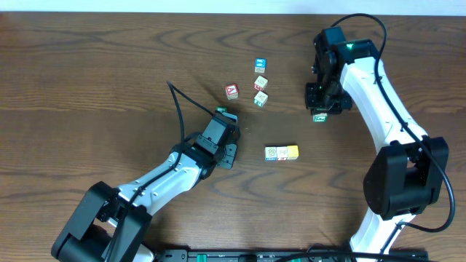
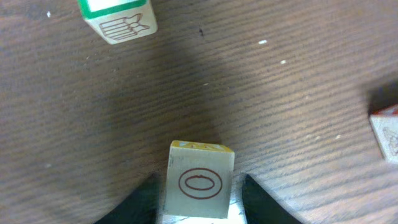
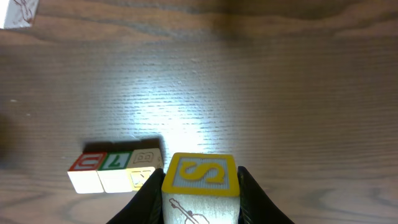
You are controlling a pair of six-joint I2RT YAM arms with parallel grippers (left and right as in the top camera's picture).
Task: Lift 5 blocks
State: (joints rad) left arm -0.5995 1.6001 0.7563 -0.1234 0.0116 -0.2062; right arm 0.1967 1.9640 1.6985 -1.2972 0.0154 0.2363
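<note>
Right hand (image 3: 200, 188) clamps the yellow S block (image 3: 200, 173) for lifting; left hand (image 2: 199, 190) straddles the ring block (image 2: 199, 180), grip unclear.

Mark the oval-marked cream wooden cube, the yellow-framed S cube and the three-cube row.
Oval-marked cream wooden cube (image 2: 199, 183): left wrist view, oval face.
Yellow-framed wooden S cube (image 3: 200, 173): right wrist view, S face.
Three-cube wooden row (image 1: 281, 152): overhead view, middle cube.

Worktop (image 1: 109, 73): column of three blocks (image 1: 260, 82) at rear centre, near one another. Lone block (image 1: 231, 91) just left of column. Row of three blocks (image 1: 282, 152) touching side by side, further front, well apart from column. Left gripper (image 2: 200, 186) left of row, straddling fourth block (image 2: 199, 183). Stray block (image 2: 118, 18) ahead-left of it. Right gripper (image 1: 320, 109) right of column, clamped block (image 3: 200, 174) between its fingers.
</note>
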